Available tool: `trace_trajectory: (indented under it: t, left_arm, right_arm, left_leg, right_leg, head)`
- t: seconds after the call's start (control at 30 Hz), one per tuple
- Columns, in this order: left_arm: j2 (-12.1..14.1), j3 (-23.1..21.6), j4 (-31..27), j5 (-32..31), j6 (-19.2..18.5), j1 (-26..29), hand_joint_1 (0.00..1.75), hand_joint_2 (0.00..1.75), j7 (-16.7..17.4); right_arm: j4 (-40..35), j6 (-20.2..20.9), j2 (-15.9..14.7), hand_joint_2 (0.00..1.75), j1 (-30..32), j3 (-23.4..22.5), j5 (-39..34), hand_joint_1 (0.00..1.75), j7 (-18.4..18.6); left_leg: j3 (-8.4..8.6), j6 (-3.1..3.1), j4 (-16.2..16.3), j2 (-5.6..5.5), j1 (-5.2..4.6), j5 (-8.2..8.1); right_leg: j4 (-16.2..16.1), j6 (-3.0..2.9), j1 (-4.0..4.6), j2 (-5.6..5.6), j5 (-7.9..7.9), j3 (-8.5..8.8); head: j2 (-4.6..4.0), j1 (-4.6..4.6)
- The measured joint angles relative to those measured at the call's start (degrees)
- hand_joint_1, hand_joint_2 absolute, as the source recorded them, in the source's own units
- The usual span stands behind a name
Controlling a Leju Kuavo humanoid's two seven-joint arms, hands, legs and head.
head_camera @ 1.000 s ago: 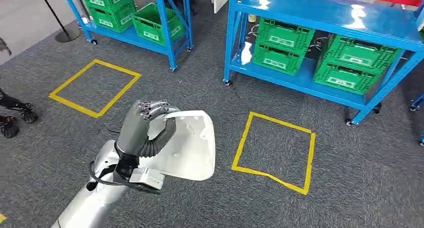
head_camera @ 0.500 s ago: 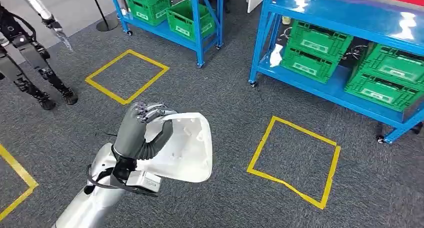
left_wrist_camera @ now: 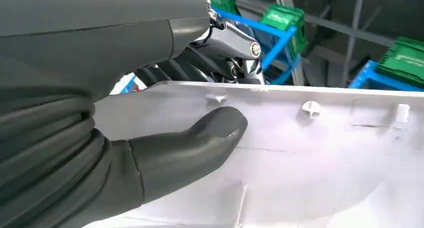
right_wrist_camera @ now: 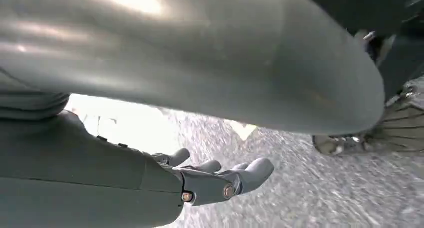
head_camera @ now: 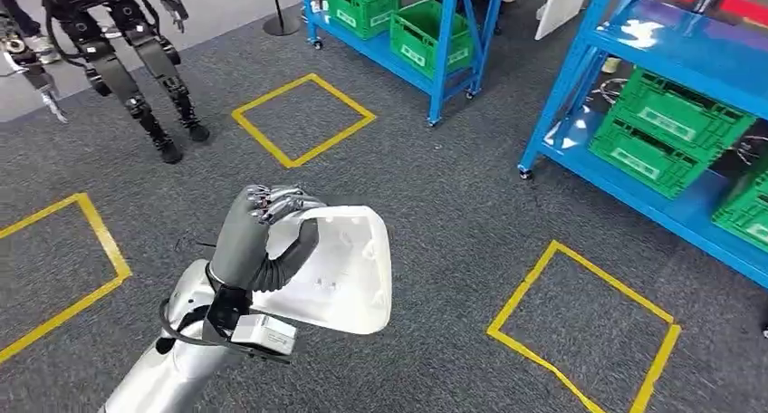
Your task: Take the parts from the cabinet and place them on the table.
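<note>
Head view shows the left hand (head_camera: 264, 235) clasping the white part (head_camera: 340, 273) at seven o'clock, mid-carry; right hand (right_wrist_camera: 220, 180) hangs slack and empty; next, find the table.

Robotics test floor laid out as a mock warehouse or parts store.

Blue steel shelving racks (head_camera: 580, 78) on castors carry green plastic crates (head_camera: 666, 128) with white labels. The floor is grey carpet (head_camera: 453, 214) marked with yellow tape squares (head_camera: 303, 119) that set out standing stations. A second humanoid robot (head_camera: 118, 42) with dark legs stands at the far left edge of the carpet, beside a black stanchion post (head_camera: 279, 14) on a smooth grey floor strip.
</note>
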Motion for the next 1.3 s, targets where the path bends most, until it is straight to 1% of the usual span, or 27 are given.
trace_trajectory:
  t: [0.07,0.13,0.17,0.2,0.23,0.3,0.33,0.37,0.4,0.43,0.47,0.5,0.53,0.67,0.7,0.73,0.77,0.83,0.87,0.9,0.97,1.0,1.03,1.17,1.2,1.23,1.3]
  left_arm:
    - [0.02,0.0,0.02,0.02,-0.15,0.04,1.75,1.75,-0.24]
    - [0.04,0.02,0.04,0.28,-0.15,0.14,1.75,1.75,-0.57]
    - [0.11,0.07,0.02,0.35,-0.15,0.23,1.75,1.75,-0.66]
    - [0.13,0.09,0.02,0.46,-0.11,0.14,1.75,1.75,-0.79]
    - [0.13,0.09,0.04,0.48,-0.11,0.04,1.75,1.75,-0.9]
    - [0.13,0.07,0.11,0.57,-0.11,0.18,1.75,1.75,-0.96]
    - [0.13,0.07,0.18,0.68,-0.11,0.23,1.75,1.75,-0.96]
    - [0.13,0.07,0.26,0.81,-0.11,0.29,1.75,1.75,-0.96]
    - [0.15,0.07,0.31,0.87,-0.11,0.34,1.75,1.75,-0.96]
    - [0.31,0.09,0.33,0.98,-0.11,0.35,1.75,1.75,-0.96]
    - [0.31,0.09,0.31,1.05,-0.11,0.34,1.75,1.75,-1.05]
    - [0.31,0.11,0.31,1.11,-0.09,0.32,1.75,1.75,-1.16]
    - [0.24,0.11,0.31,1.14,-0.09,0.3,1.75,1.75,-1.16]
    - [0.31,0.35,0.24,1.2,0.0,0.35,1.75,1.75,-1.16]
    - [0.22,0.42,0.15,1.2,0.02,0.4,1.75,1.75,-1.18]
    - [0.17,0.55,0.15,1.25,0.09,0.19,1.75,1.75,-1.18]
    - [-0.02,0.55,0.15,1.25,0.09,0.16,1.75,1.75,-1.16]
    - [-0.11,0.55,0.17,1.2,0.09,0.43,1.75,1.75,-1.16]
    - [-0.11,0.57,0.17,1.11,0.09,0.56,1.75,1.75,-1.16]
    - [-0.11,0.57,0.17,1.11,0.09,0.68,1.75,1.75,-1.16]
    - [-0.11,0.59,0.13,1.07,0.09,0.7,1.75,1.75,-1.18]
    - [-0.18,0.61,0.09,1.07,0.09,0.69,1.75,1.75,-1.18]
    - [-0.18,0.61,0.09,1.05,0.09,0.7,1.75,1.75,-1.16]
    - [-0.2,0.94,0.0,1.03,0.09,0.79,1.75,1.75,-1.25]
    - [-0.2,1.12,-0.04,1.03,0.09,0.9,1.75,1.75,-1.25]
    - [-0.17,1.18,-0.11,1.01,0.09,0.69,1.75,1.75,-1.33]
    - [-0.2,1.18,-0.09,0.96,0.09,0.72,1.75,1.75,-1.31]
  right_arm:
    - [0.0,0.04,0.02,0.0,-0.19,0.0,0.0,0.0,0.0]
    - [0.0,0.09,0.02,0.0,-0.38,0.0,0.0,0.0,0.02]
    - [0.0,0.26,0.22,0.0,-0.38,0.0,0.0,0.0,0.04]
    - [0.0,0.31,0.11,0.0,-0.33,0.0,0.02,0.0,0.02]
    - [0.0,0.28,0.11,0.0,-0.26,0.0,-0.02,0.0,0.02]
    - [0.0,0.28,0.11,0.0,0.01,-0.02,-0.02,0.0,0.02]
    - [0.0,0.28,0.09,0.0,0.06,-0.02,-0.02,0.0,0.04]
    - [0.0,0.28,0.07,0.0,0.05,-0.02,-0.02,0.0,0.11]
    - [0.0,0.28,0.07,0.0,0.02,-0.02,-0.04,0.0,0.09]
    - [0.0,0.28,0.07,0.0,0.01,-0.02,-0.07,0.0,0.09]
    - [0.0,0.28,0.09,0.0,0.01,-0.04,-0.09,0.0,0.02]
    - [0.0,0.33,0.07,0.0,0.05,-0.04,-0.09,0.0,0.0]
    - [0.0,0.39,0.07,0.0,0.07,-0.07,-0.02,0.0,-0.02]
    - [0.0,0.57,0.04,0.0,-0.58,-0.07,0.09,0.0,-0.09]
    - [0.0,0.61,-0.07,0.0,-0.57,-0.07,0.18,0.0,-0.09]
    - [0.0,0.63,-0.04,0.0,-0.51,-0.07,0.15,0.0,-0.11]
    - [0.0,0.63,-0.02,0.0,-0.52,-0.07,0.2,0.0,-0.07]
    - [0.0,0.81,-0.02,0.0,-0.33,-0.07,0.35,0.0,0.02]
    - [0.0,0.83,-0.02,0.0,-0.28,-0.07,0.37,0.0,0.02]
    - [0.0,0.85,-0.04,0.0,-0.25,-0.07,0.48,0.0,0.02]
    - [0.0,0.96,-0.13,0.0,-0.29,-0.07,0.5,0.0,0.02]
    - [0.0,0.96,-0.15,0.0,-0.27,-0.07,0.5,0.0,0.02]
    - [0.0,0.96,-0.15,0.0,-0.25,-0.07,0.52,0.0,0.02]
    - [0.0,0.96,-0.15,0.0,-0.66,-0.07,0.59,0.0,0.02]
    - [0.0,1.01,-0.11,0.0,-0.65,-0.07,0.68,0.0,0.02]
    - [0.0,1.01,-0.15,0.0,-0.55,-0.07,0.68,0.0,0.0]
    - [0.0,0.98,-0.13,0.0,-0.42,-0.07,0.83,0.0,0.02]
  left_leg:
    - [-0.5,-1.04,0.05,-1.24,-0.12,0.08]
    - [-0.64,-1.94,-0.64,-2.51,0.08,0.6]
    - [-0.95,-2.05,-0.42,-2.02,-0.07,0.56]
    - [-1.41,-2.2,0.75,1.98,-0.32,-0.36]
    - [-2.94,-2.58,3.98,4.41,-0.28,-2.64]
    - [-7.28,-3.19,13.13,5.6,-0.01,-7.18]
    - [-9.03,-3.42,16.79,5.68,0.09,-8.26]
    - [-9.35,-3.57,17.54,5.78,0.17,-7.96]
    - [-8.18,-3.6,15.42,5.98,0.22,-6.36]
    - [-5.44,-3.5,10.64,6.41,0.22,-3.85]
    - [-2.18,-3.27,4.77,7.72,0.17,-1.53]
    - [0.52,-2.9,0.19,10.7,-0.06,-0.43]
    - [0.9,-2.34,-0.35,11.13,-0.34,-0.62]
    - [0.62,-0.7,-0.87,7.88,-0.39,-0.06]
    - [0.77,-0.39,-1.2,7.25,-0.08,0.2]
    - [0.68,-0.06,-1.27,6.74,0.02,0.36]
    - [0.53,0.12,-1.27,6.09,0.04,0.42]
    - [0.26,0.25,-1.11,4.38,-0.08,0.41]
    - [0.17,0.24,-0.95,3.48,-0.09,0.41]
    - [0.13,0.22,-0.76,2.62,-0.08,0.4]
    - [0.12,0.03,-0.34,0.86,-0.01,0.32]
    - [-0.02,-0.27,-0.05,0.12,0.09,0.21]
    - [-0.32,-0.79,0.11,-0.49,-0.12,0.23]
    - [-1.27,-2.49,-0.64,-2.89,0.15,1.03]
    - [-1.23,-2.56,-0.05,-1.65,0.16,0.71]
    - [-2.36,-2.65,2.19,1.91,-0.29,-0.96]
    - [-6.46,-3.05,10.86,5.12,-0.19,-5.53]
  right_leg:
    - [-0.16,-0.02,0.47,-1.31,0.16,-0.14]
    - [-0.28,-0.72,0.72,-2.42,0.38,-0.03]
    - [-0.92,-1.28,0.09,-3.45,0.84,0.16]
    - [-1.12,-1.63,0.14,-4.16,0.91,0.29]
    - [-1.12,-2.11,0.21,-4.93,0.84,0.29]
    - [-1.1,-2.3,0.35,-6.64,0.7,0.28]
    - [-1.08,-2.31,0.37,-7.58,0.67,0.25]
    - [-1.07,-2.26,0.37,-8.37,0.61,0.28]
    - [-1.07,-2.19,0.37,-9.17,0.51,0.37]
    - [-1.05,-2.03,0.36,-10.0,0.4,0.55]
    - [-1.03,-1.83,0.36,-10.73,0.2,0.82]
    - [-1.0,-1.52,0.54,-11.36,-0.01,1.12]
    - [-0.85,-1.07,0.89,-11.8,-0.37,1.18]
    - [-1.22,0.39,0.76,-14.31,-0.62,2.03]
    - [-0.38,0.74,0.35,-11.74,-1.28,2.1]
    - [2.1,0.84,0.28,-8.61,-3.01,0.88]
    - [6.26,0.95,0.22,-6.81,-5.31,-1.18]
    - [15.51,1.08,0.3,-5.72,-8.89,-6.03]
    - [16.9,1.03,0.33,-5.63,-8.52,-7.0]
    - [15.37,0.93,0.32,-5.56,-6.81,-6.55]
    - [6.14,0.66,0.14,-4.68,-1.28,-2.45]
    - [0.68,0.51,-0.11,-2.14,0.62,-0.02]
    - [0.21,0.61,-0.03,-0.15,-0.44,0.2]
    - [-0.35,-0.94,0.28,-2.94,0.42,0.15]
    - [-0.78,-1.46,0.0,-4.07,0.73,0.33]
    - [-0.92,-2.01,0.08,-4.7,0.66,0.39]
    - [-0.91,-2.35,0.43,-6.33,0.53,0.36]
  head:
    - [0.0,0.0]
    - [0.0,0.02]
    - [0.0,0.07]
    - [0.0,-0.16]
    - [0.0,-0.57]
    - [0.0,-0.59]
    - [0.0,-0.59]
    - [0.0,-0.59]
    - [0.0,-0.61]
    - [0.0,-0.61]
    - [0.0,-0.66]
    - [0.0,-0.66]
    - [0.0,-0.55]
    - [0.0,-0.52]
    - [0.0,-0.44]
    - [0.0,-0.33]
    - [0.0,-0.04]
    - [0.0,0.07]
    - [0.0,0.07]
    - [0.0,0.11]
    - [0.0,0.2]
    - [0.0,0.22]
    - [0.0,0.2]
    - [0.0,0.26]
    - [0.0,0.28]
    - [0.0,-0.21]
    - [0.0,-0.35]
